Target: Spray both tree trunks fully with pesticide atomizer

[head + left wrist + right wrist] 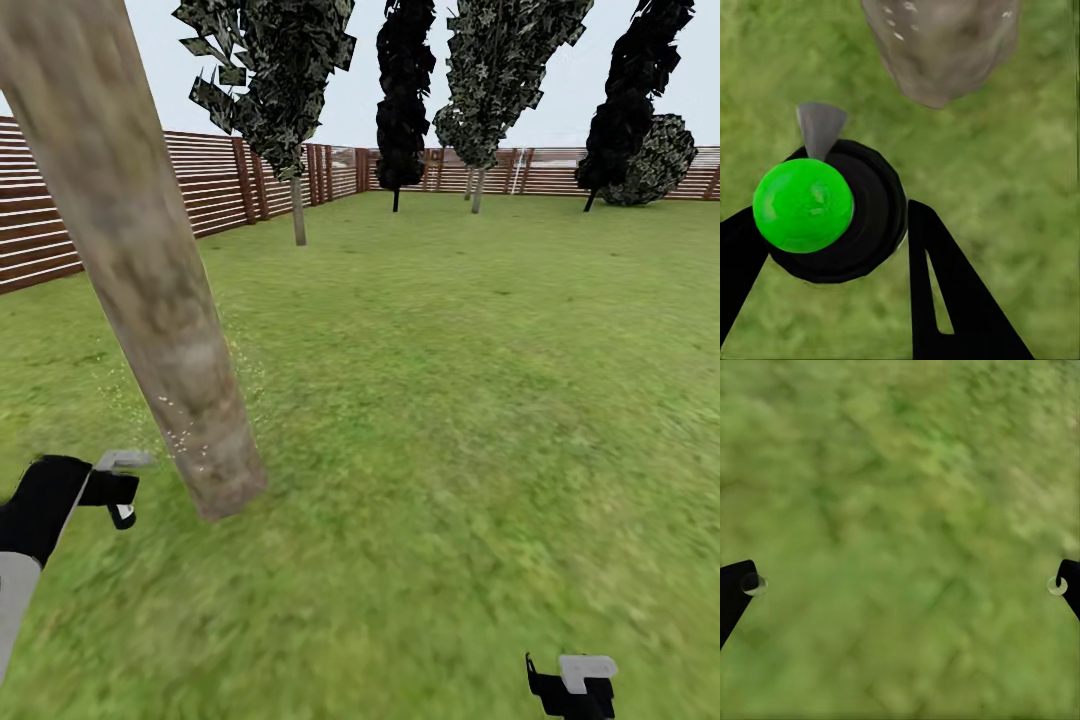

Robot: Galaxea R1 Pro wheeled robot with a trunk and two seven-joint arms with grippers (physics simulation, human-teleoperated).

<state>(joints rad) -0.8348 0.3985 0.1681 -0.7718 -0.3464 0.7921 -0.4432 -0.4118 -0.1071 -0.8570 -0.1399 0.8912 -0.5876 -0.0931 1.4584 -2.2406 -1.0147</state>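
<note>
No text, label, brand, number or sign can be read anywhere in these pictures.
</note>
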